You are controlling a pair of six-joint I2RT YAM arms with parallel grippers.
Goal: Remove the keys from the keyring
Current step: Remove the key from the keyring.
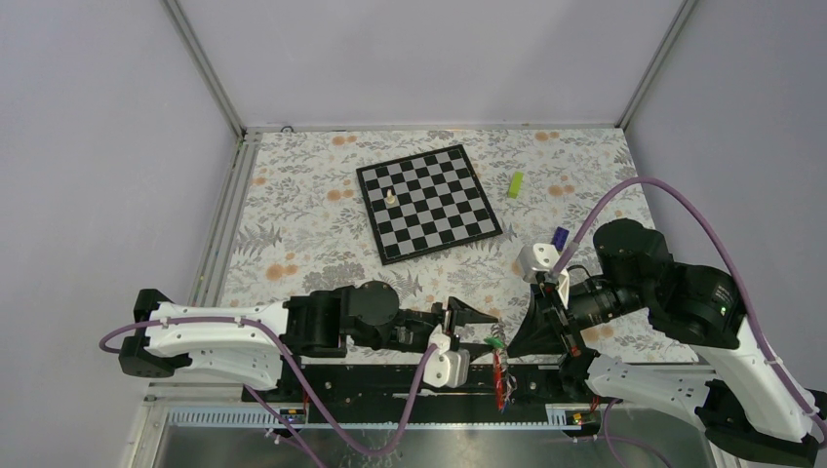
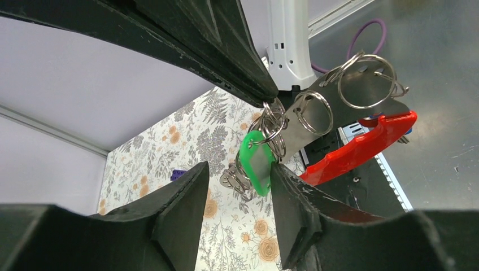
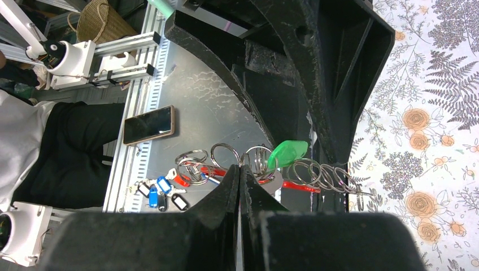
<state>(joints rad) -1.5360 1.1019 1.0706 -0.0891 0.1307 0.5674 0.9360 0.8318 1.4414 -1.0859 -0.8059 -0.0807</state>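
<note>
The keyring (image 3: 257, 161) is a bunch of linked silvery rings with a green tag (image 2: 257, 164) and a red strap (image 2: 361, 147). It hangs in the air over the table's near edge (image 1: 498, 343). My right gripper (image 3: 240, 168) is shut on one ring of it; its finger shows at the top of the left wrist view. My left gripper (image 2: 238, 169) stands open, and the green tag sits just past its fingertips, against the right finger (image 2: 294, 203). The end of a silvery metal plate shows behind the tag. Keys with blue and red heads lie on the metal ledge near the phone.
A chessboard (image 1: 429, 202) with one small pale piece (image 1: 391, 195) lies at the middle back. A lime-green block (image 1: 515, 183) and a purple block (image 1: 560, 236) lie to its right. Below the near edge are a metal ledge (image 3: 186, 96) and a phone (image 3: 148, 125).
</note>
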